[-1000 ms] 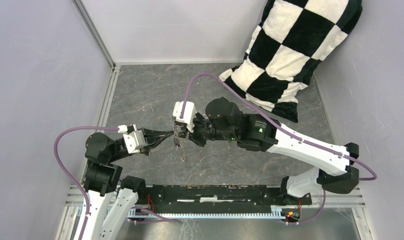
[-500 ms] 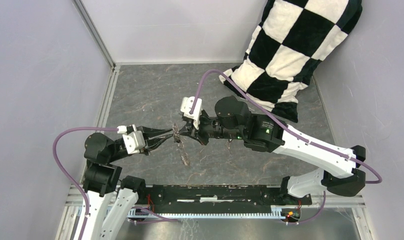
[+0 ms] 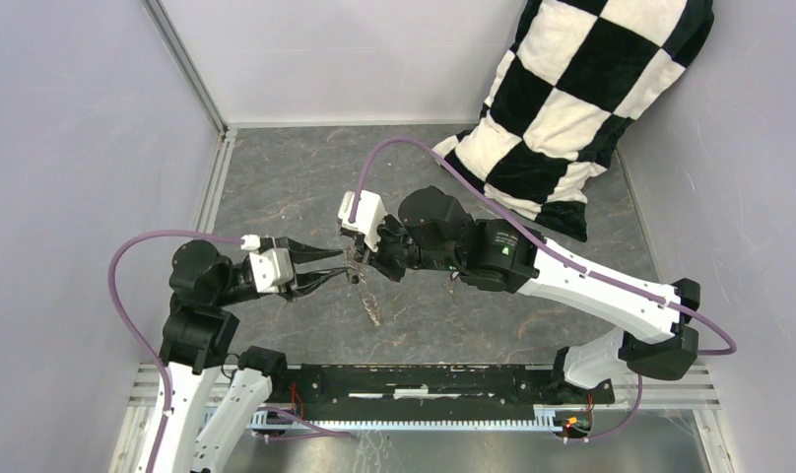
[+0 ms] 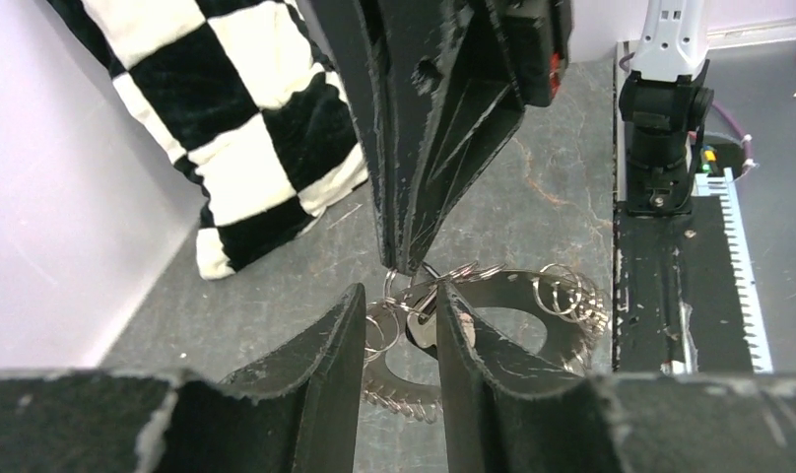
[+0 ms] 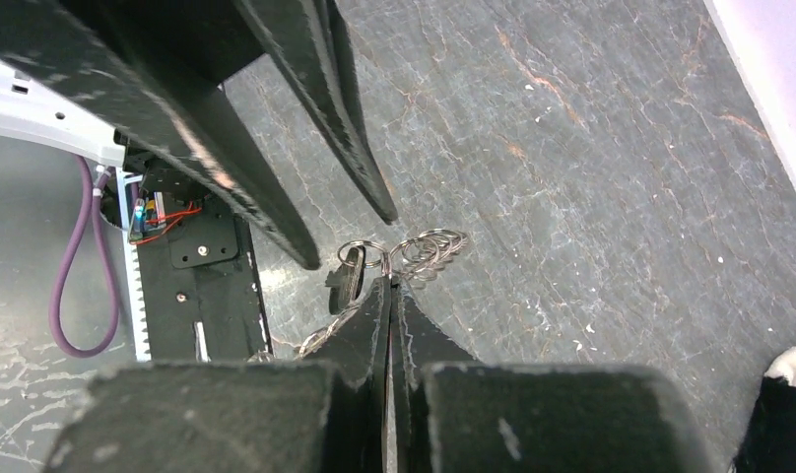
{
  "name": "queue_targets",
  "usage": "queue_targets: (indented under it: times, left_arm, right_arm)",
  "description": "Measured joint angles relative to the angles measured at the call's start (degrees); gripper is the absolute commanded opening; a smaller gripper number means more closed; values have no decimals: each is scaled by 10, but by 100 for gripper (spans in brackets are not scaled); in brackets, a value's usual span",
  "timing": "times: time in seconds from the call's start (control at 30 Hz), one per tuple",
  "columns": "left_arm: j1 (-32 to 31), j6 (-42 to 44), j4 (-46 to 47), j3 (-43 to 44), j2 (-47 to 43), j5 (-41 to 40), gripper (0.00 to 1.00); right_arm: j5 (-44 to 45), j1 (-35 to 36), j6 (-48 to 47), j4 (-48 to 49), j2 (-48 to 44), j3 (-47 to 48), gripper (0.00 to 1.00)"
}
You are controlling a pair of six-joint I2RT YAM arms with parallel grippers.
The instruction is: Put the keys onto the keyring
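grey marbled floor (image 3: 276, 177) beneath the jaws; pale lilac walls (image 3: 79, 148) left, right and beyond; black-and-white checked cushion (image 3: 581, 99) beyond them, rightward.

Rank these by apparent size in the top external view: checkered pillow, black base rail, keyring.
1. checkered pillow, largest by area
2. black base rail, long but narrow
3. keyring, clearly smallest, with only a thin strip showing

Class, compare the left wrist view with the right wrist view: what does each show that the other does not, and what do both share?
Only the left wrist view: the keyring's broad band with its hollow centre, and the right arm's base. Only the right wrist view: the left arm's purple cable loop. Both: the open left hand, the shut right hand pinching the keyring's small rings, the grey table.
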Motion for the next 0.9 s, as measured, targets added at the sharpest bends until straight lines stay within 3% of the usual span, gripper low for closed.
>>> queue_targets:
  times: [0.5,0.9]
  left_arm:
    - [0,-110,18,-12,43,-45,3]
    - [0,-125,30,-12,43,-39,2]
  right_arm:
    - [0,0,-2,1,0,7,0]
    - [-12,-1,2,99,-52,-85,0]
